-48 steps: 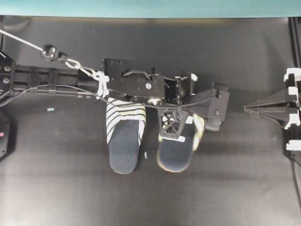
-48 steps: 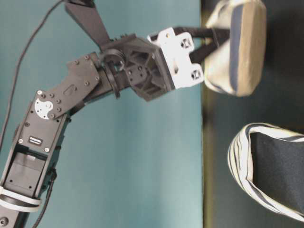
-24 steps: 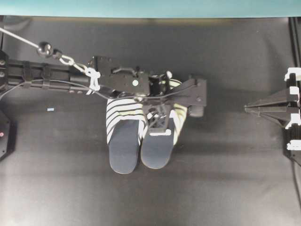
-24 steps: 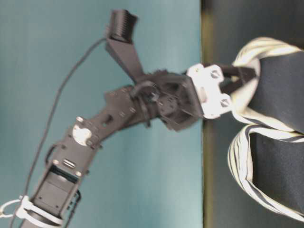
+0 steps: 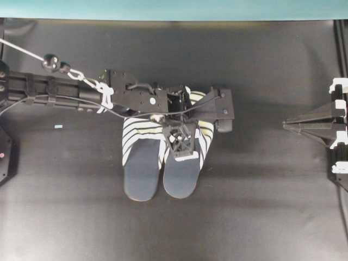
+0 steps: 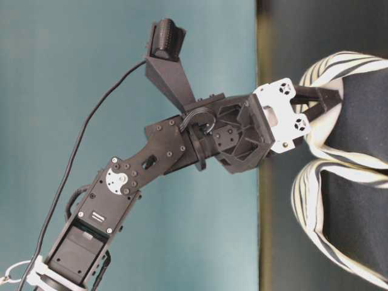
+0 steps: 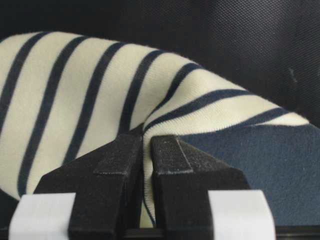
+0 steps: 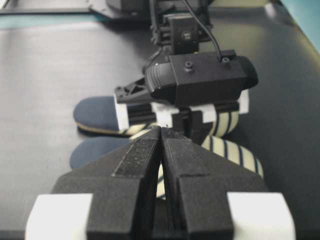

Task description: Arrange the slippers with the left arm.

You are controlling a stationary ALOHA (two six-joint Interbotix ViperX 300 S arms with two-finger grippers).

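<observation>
Two slippers with white-and-navy striped toe covers and navy insoles lie side by side on the black mat, heels toward the front: one on the left (image 5: pixel 138 174) and one on the right (image 5: pixel 182 176). My left gripper (image 5: pixel 184 148) is shut on the edge of the right slipper's toe cover. The left wrist view shows the two pads (image 7: pixel 172 155) pinching that cream edge (image 7: pixel 75 90). In the table-level view, the gripper (image 6: pixel 324 100) meets the upper slipper (image 6: pixel 357 121), with the other slipper (image 6: pixel 351 224) below it. My right gripper (image 5: pixel 285 125) is shut and empty at the right side.
A small teal scrap (image 5: pixel 58 126) lies on the mat at the left. The teal wall (image 5: pixel 174 8) runs along the back. From the right wrist view, the left arm's camera housing (image 8: pixel 200 75) stands over both slippers (image 8: pixel 95 112).
My left gripper has carried the right slipper leftward and down; it was lifted and tilted apart from the other, and now lies flat against it. The right arm has not moved.
</observation>
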